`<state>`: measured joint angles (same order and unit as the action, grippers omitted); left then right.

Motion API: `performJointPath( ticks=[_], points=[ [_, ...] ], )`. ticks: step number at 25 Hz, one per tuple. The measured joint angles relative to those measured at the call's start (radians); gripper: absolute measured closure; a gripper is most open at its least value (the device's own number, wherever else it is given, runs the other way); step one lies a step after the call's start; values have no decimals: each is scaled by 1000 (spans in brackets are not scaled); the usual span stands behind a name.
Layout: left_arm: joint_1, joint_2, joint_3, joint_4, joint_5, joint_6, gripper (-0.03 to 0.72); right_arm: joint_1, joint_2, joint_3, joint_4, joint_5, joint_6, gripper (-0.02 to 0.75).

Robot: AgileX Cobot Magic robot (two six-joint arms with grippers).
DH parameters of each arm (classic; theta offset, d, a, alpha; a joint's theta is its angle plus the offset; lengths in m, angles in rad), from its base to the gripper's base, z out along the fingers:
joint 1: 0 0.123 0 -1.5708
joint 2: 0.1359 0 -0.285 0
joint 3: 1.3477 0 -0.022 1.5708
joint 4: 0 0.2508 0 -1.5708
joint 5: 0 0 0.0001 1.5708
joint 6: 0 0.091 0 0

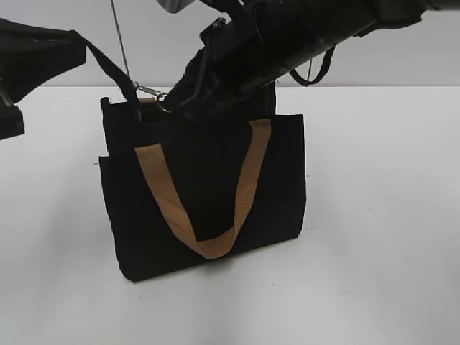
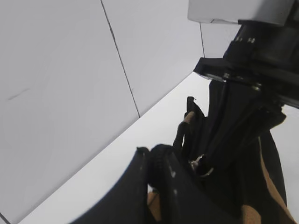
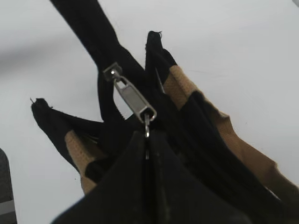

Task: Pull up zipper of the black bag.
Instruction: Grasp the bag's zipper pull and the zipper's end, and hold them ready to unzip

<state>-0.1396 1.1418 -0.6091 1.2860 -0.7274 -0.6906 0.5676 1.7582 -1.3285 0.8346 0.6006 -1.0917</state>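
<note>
The black bag (image 1: 208,187) stands upright on the white table, its tan handle hanging in a V on the front. My left gripper (image 1: 72,39) at the upper left is shut on the black tail strap (image 1: 108,68) of the zipper and holds it taut up and to the left; the left wrist view shows its jaws (image 2: 159,156) closed on that black fabric. My right gripper (image 1: 176,100) is over the bag's top left end. In the right wrist view its jaws (image 3: 147,139) are shut on the silver zipper pull tab (image 3: 133,98), which also shows in the exterior view (image 1: 151,91).
The white table (image 1: 374,215) spreads around the bag, with a pale wall (image 1: 402,57) behind. The right arm crosses above the bag from the upper right. A thin grey line (image 1: 119,36) runs down the wall behind the strap.
</note>
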Motion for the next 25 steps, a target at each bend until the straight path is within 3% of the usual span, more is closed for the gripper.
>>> performJointPath(
  ticks=[18, 25],
  points=[
    [1, 47, -53, -27, 31, 47, 658, -99, -20, 0, -47, 27, 165, 738],
    [41, 61, -57, -24, 17, 50, 658, -105, -41, -6, -95, 50, 260, 738]
  ],
)
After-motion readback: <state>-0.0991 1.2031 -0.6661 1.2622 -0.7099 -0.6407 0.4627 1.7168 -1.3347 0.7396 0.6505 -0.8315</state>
